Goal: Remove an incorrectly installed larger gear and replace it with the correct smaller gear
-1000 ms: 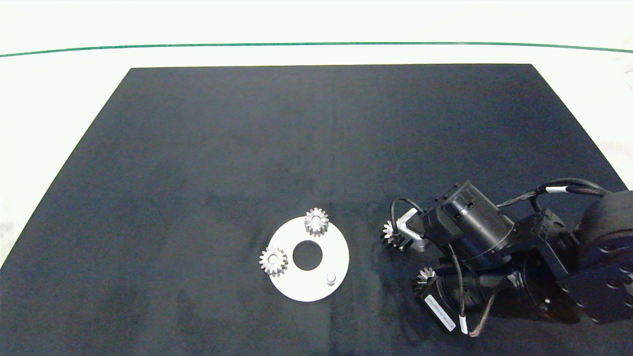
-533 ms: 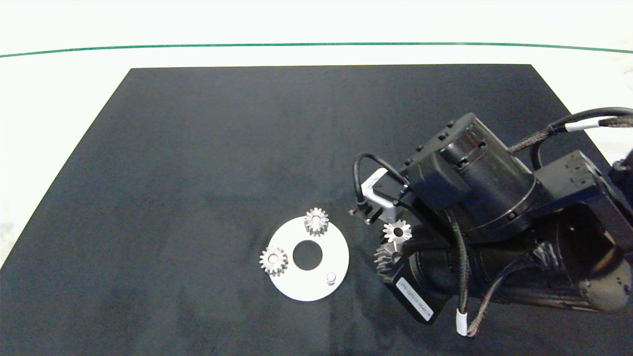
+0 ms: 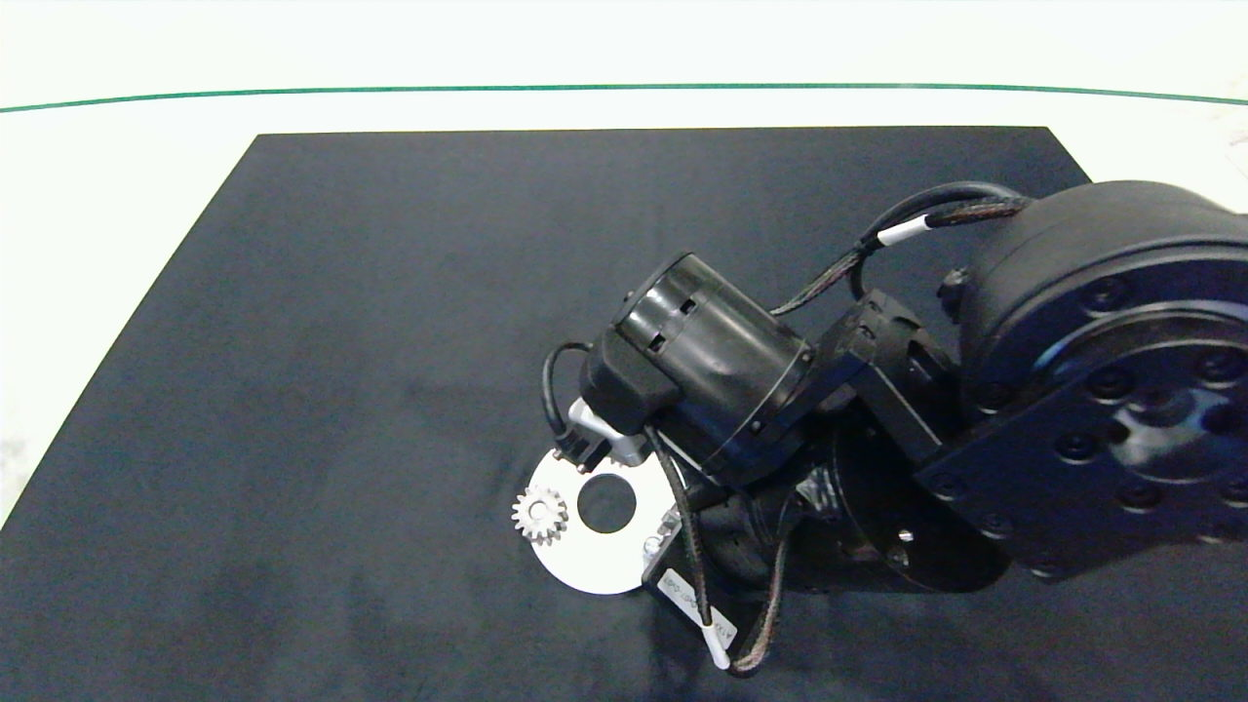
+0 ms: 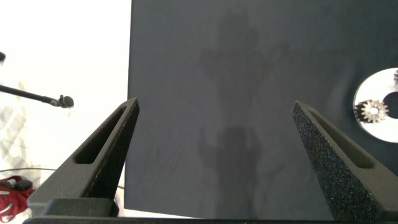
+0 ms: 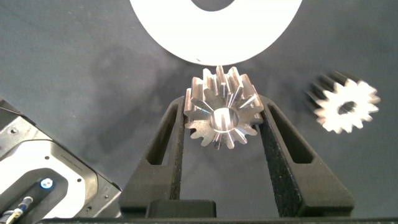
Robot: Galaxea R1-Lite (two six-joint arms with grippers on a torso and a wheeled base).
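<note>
The right arm reaches in low from the right edge, wrist angled down toward the table's near middle. Its right gripper [image 5: 219, 121] has both grey fingers clamped on a small dull-silver metal gear [image 5: 221, 115]. The left gripper [image 4: 214, 127] hangs parked, fingers spread wide.

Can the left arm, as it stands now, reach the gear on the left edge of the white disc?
Probably yes. The left gripper is open above bare black mat, and nothing lies between it and the gear on the white disc. The right arm crowds the disc's other side.
</note>
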